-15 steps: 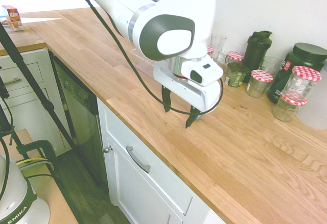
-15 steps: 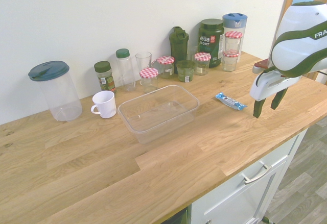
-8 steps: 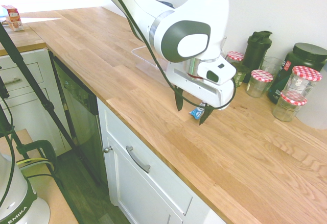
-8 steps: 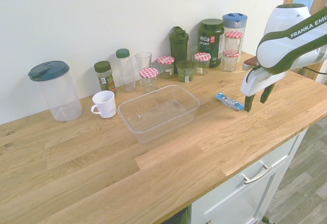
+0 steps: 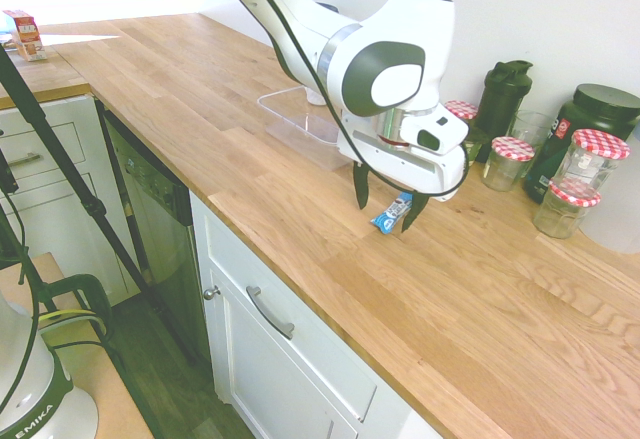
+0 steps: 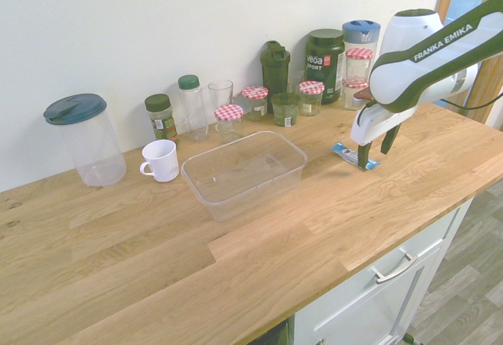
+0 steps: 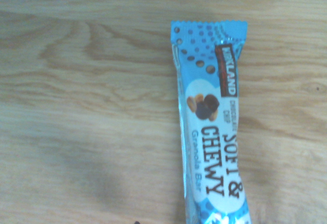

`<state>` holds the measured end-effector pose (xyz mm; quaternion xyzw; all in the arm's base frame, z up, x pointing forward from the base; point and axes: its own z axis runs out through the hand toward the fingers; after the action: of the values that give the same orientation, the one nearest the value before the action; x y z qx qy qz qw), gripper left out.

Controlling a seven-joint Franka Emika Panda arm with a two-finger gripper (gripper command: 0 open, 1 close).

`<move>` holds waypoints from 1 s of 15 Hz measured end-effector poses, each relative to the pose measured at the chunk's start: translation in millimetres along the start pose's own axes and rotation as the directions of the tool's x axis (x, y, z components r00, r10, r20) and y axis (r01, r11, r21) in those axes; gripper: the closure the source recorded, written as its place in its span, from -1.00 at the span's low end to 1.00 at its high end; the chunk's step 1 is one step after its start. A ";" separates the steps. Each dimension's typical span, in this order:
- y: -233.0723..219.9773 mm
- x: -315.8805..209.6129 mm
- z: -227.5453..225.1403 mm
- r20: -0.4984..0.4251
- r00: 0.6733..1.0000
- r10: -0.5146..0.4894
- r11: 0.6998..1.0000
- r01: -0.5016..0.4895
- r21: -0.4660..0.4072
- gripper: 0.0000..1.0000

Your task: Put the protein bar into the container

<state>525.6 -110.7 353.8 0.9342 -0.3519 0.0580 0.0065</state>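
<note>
Protein bar [image 7: 212,127] in a blue wrapper, printed "Soft & Chewy", lies flat on the wooden worktop [image 6: 259,258], with the gripper [image 5: 388,213] right above it, fingers spread apart and nothing clamped between them. Near the bar, and apart from it, stands the clear, lidless container [image 6: 244,176], with no bar in it. A white mug [image 6: 160,161] is just beside the container, and a tall clear pitcher with a dark lid [image 6: 94,141] stands on the mug's far side from the container. Behind, toward the wall, are jars with red-checked lids [image 6: 229,123], a drinking glass [image 6: 221,95], a green-capped bottle [image 6: 192,109], a dark shaker [image 6: 275,78] and a large dark tub [image 6: 324,66] marked "Vega Sport".
</note>
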 end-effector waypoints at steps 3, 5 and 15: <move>-12.6 13.6 9.3 0.003 1.000 -0.008 1.000 0.008 -0.010 -1.00; -17.2 20.3 15.0 0.010 1.000 -0.009 1.000 0.009 -0.017 1.00; -30.9 19.9 21.5 0.014 0.999 -0.031 0.999 0.032 -0.022 1.00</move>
<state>563.0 -101.6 335.6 0.9399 -0.3379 0.0473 0.0154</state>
